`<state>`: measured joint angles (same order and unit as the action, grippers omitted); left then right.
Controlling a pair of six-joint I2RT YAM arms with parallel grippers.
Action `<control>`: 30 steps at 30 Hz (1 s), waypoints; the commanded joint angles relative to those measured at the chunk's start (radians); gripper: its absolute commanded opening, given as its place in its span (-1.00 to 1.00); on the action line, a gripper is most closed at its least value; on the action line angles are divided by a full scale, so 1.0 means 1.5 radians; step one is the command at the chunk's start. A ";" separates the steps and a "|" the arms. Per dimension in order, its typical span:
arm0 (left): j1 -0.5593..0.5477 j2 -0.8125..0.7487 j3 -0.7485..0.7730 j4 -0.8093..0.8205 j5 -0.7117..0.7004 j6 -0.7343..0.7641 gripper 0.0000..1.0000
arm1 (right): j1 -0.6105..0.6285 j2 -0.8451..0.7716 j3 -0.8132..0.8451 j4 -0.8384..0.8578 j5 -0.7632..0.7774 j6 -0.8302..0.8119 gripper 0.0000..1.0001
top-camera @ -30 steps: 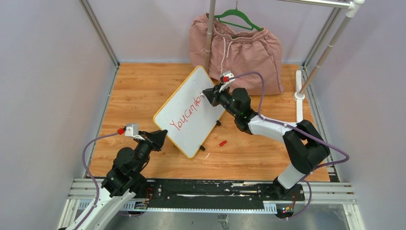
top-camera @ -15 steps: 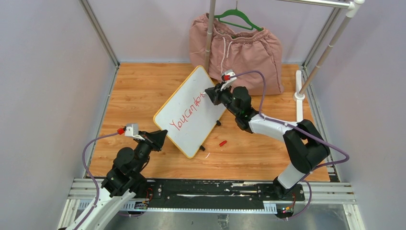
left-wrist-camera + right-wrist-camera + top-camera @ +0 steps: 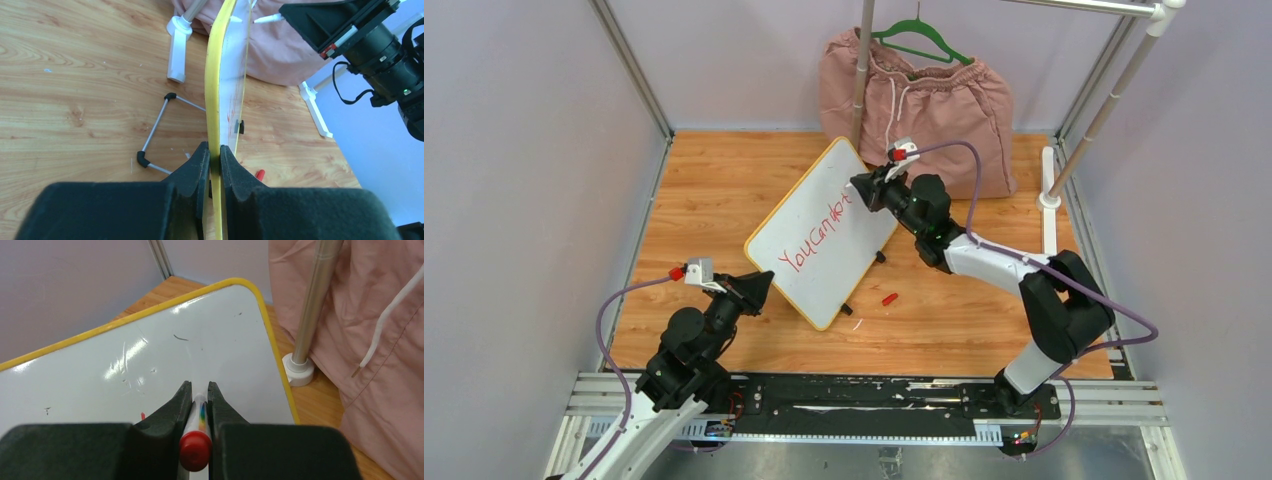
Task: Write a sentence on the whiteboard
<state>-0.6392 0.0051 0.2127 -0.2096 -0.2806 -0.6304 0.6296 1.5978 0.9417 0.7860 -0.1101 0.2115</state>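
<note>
The whiteboard [image 3: 839, 172], white with a yellow rim, stands tilted in the middle of the wooden table. The red sentence [image 3: 814, 235] runs along it and reads about "YouCando…"; its end shows just short of my right gripper. My left gripper [image 3: 764, 285] is shut on the board's near rim, seen edge-on in the left wrist view [image 3: 216, 100] between my fingers [image 3: 200, 165]. My right gripper [image 3: 861, 188] is shut on a red-capped marker [image 3: 196, 442], which points at the board's face [image 3: 150, 355] near its far corner.
A red marker cap [image 3: 889, 298] lies on the table right of the board. Pink shorts [image 3: 924, 100] on a green hanger hang at the back from a rack pole [image 3: 861, 70]. The rack's white foot [image 3: 1049, 190] stands at the right. Grey walls close both sides.
My right gripper has moved a little toward the board's far corner with the marker. The left gripper and the board have not moved.
</note>
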 commanded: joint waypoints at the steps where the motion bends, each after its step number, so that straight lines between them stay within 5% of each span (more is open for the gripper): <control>1: -0.001 -0.029 0.009 -0.038 -0.013 0.033 -1.00 | -0.007 -0.001 0.041 0.005 -0.002 -0.014 -1.00; 16: -0.002 -0.033 0.009 -0.040 -0.013 0.032 -1.00 | -0.009 0.042 0.074 -0.010 -0.008 -0.020 -1.00; 30: -0.002 -0.033 0.008 -0.038 -0.014 0.033 -1.00 | -0.009 0.031 -0.006 0.019 0.004 0.002 -1.00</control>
<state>-0.6392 0.0051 0.2131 -0.2119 -0.2821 -0.6308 0.6277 1.6520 0.9791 0.8013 -0.1074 0.1955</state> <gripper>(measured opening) 0.138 0.132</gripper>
